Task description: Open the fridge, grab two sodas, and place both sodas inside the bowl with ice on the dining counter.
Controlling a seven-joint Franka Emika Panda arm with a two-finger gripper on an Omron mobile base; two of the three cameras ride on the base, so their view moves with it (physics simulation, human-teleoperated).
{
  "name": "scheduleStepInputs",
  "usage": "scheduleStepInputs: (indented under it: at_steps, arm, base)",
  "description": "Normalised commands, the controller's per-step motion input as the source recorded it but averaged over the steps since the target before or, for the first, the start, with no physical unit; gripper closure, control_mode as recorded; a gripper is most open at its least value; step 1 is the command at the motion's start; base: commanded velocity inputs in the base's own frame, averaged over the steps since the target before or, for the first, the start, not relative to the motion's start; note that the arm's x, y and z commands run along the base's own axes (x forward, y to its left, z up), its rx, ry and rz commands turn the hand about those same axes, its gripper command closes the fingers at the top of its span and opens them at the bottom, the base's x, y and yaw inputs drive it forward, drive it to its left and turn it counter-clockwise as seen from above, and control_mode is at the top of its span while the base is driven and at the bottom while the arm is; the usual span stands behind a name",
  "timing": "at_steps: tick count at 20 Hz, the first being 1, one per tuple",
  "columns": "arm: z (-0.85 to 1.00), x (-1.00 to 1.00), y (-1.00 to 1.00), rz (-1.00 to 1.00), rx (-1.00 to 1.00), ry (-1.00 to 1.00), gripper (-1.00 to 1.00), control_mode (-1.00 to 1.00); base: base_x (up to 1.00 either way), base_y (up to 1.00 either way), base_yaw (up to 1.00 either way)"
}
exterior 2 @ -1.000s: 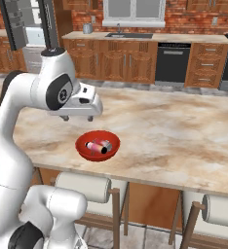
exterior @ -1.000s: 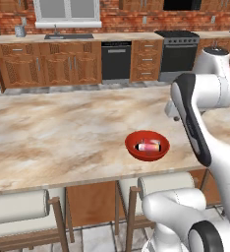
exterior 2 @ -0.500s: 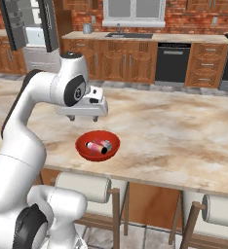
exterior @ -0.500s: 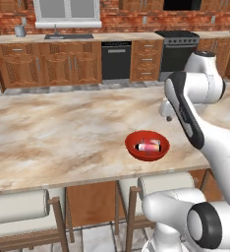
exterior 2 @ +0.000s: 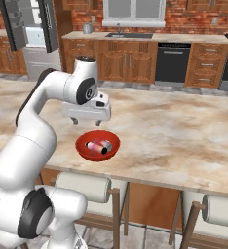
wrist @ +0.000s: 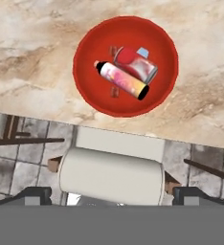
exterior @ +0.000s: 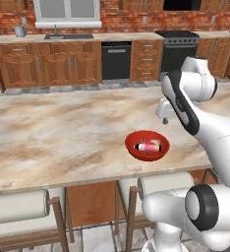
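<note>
Both sodas [wrist: 127, 72] lie side by side in the bowl [wrist: 90, 88] on the dining counter [exterior: 63, 138], above a stool [wrist: 111, 174].

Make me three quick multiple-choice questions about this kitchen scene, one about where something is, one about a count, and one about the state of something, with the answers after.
1. Where does the shallow glossy red bowl sit?
A. on the beige marbled stone counter top, near its stool-side edge
B. on a cream-cushioned stool
C. in the sink at the wall counter

2. How many small soda cans lie in the bowl?
A. none
B. one
C. two

3. How is the white arm's two-finger gripper?
A. shut on a can
B. open and empty, above the bowl
C. resting on the counter top

Answers:
1 A: both base views show the bowl on the marbled top, above the stools.
2 C: the hand view shows the red can and the pale pink-white can side by side in the bowl.
3 B: the gripper hangs over the bowl with nothing between its fingers.
</note>
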Motion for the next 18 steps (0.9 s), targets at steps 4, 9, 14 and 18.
scheduleStepInputs:
  at_steps: [4,9,14,18]
  arm:
    - [-0.20,0.03,0.04,0.00,0.05,0.07,-1.00,-1.00]
    - [0.00,-0.40,0.23,0.00,0.00,0.00,-1.00,-1.00]
    - [0.00,-0.62,0.33,0.00,0.00,0.00,-1.00,-1.00]
    - [0.00,-0.74,0.35,0.00,0.00,0.00,-1.00,-1.00]
  base:
    - [0.00,0.00,0.00]
    - [0.00,0.00,0.00]
    - [0.00,0.00,0.00]
    - [0.00,0.00,0.00]
